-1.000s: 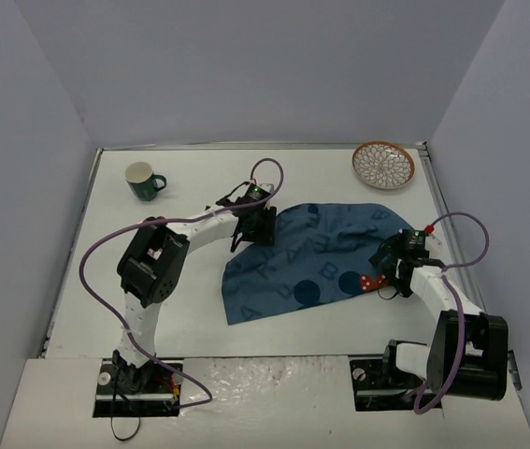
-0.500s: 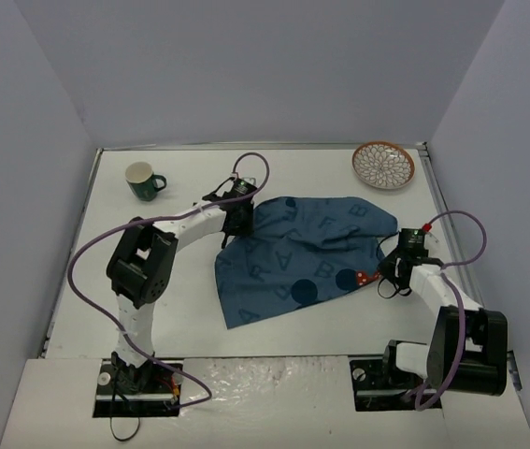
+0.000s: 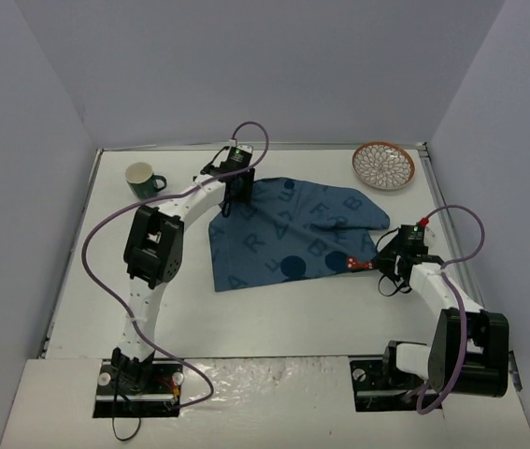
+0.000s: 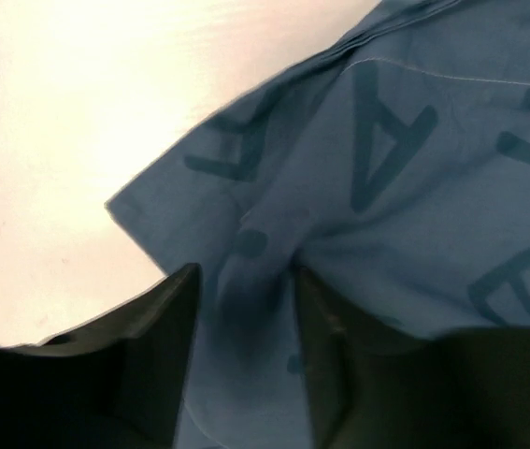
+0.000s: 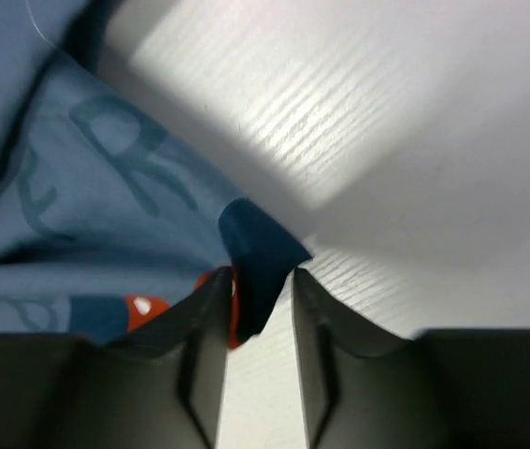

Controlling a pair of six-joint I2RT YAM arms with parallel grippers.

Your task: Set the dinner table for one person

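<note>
A dark blue cloth mat [image 3: 288,238] printed with letters lies spread on the white dinner table [image 3: 293,313]. My left gripper [image 3: 230,204] stands over the mat's far left corner. In the left wrist view its jaws [image 4: 246,285] are apart with a raised fold of the mat [image 4: 414,168] between them. My right gripper [image 3: 367,264] is at the mat's near right corner, by a red spotted patch. In the right wrist view its jaws [image 5: 263,281] are open, the dark corner tip [image 5: 257,248] lies loose between them, and white table shows beside it.
A green mug [image 3: 141,180] with a white inside stands at the far left. A round patterned plate [image 3: 383,165] with an orange rim sits at the far right corner. Grey walls close off three sides of the table.
My left arm carried the mat toward the far left and it now lies flatter. Both grippers' jaws have parted since half a second ago.
</note>
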